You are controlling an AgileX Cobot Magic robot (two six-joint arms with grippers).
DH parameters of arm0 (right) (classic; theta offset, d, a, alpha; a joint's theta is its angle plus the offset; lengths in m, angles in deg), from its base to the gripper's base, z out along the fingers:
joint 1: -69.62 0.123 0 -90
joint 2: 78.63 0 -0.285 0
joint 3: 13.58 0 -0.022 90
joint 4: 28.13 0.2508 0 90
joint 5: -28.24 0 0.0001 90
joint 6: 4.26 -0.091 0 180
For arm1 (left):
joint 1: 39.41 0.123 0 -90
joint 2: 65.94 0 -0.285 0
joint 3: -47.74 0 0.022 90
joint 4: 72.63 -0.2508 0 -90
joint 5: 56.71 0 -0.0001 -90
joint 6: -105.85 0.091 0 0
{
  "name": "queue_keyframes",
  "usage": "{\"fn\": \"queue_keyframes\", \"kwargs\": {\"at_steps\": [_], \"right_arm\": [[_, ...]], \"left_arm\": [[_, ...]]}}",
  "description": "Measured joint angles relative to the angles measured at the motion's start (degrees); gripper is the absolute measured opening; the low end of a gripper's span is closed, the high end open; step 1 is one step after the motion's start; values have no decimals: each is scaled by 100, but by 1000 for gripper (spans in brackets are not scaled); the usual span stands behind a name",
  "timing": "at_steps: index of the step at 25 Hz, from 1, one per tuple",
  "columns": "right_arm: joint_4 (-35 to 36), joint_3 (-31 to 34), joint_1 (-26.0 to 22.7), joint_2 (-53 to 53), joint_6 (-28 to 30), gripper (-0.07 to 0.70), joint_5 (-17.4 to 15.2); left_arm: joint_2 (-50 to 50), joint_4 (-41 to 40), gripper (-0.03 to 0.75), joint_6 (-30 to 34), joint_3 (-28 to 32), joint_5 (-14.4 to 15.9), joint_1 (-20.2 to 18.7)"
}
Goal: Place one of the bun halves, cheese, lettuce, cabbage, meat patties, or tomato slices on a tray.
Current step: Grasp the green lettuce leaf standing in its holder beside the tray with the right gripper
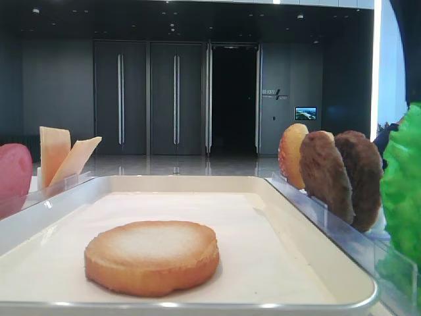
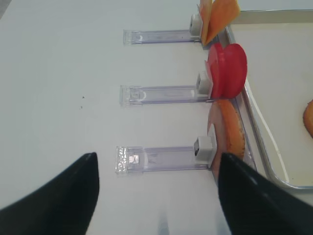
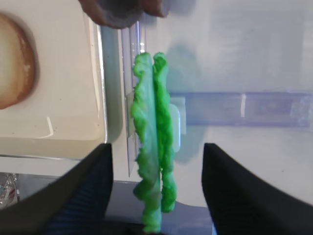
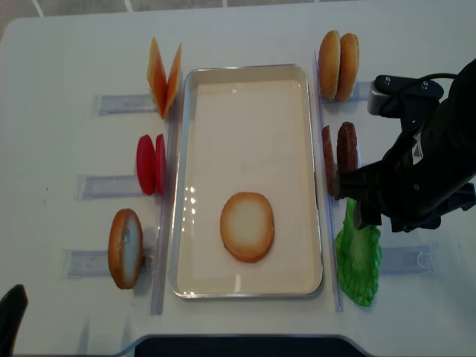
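Some small writing is showing on the back wall. The right gripper is hanging wide open around the upright lettuce, not yet pinching it. A bun half is lying on the tray. The left gripper is standing wide, holding nothing, over clear racks.

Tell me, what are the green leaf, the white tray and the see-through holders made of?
The lettuce looks like soft moulded plastic or rubber: one even bright green, thick frilly edges, standing stiffly upright. Probably pretend food. The tray seems to be shiny metal or enamel, since its rim glints with light. The clear holders look like glossy acrylic plastic: you can see the table through them.
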Motion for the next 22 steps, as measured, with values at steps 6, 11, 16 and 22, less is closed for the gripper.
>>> {"fn": "queue_keyframes", "kwargs": {"at_steps": [6,11,16,22], "right_arm": [[32,51,0,29,27,405,0],[64,51,0,29,22,276,-11],[124,51,0,29,22,80,-36],[113,51,0,29,22,69,-177]], "left_arm": [[0,0,578,0,0,0,0],[0,0,578,0,0,0,0],[0,0,578,0,0,0,0],[0,0,578,0,0,0,0]]}}
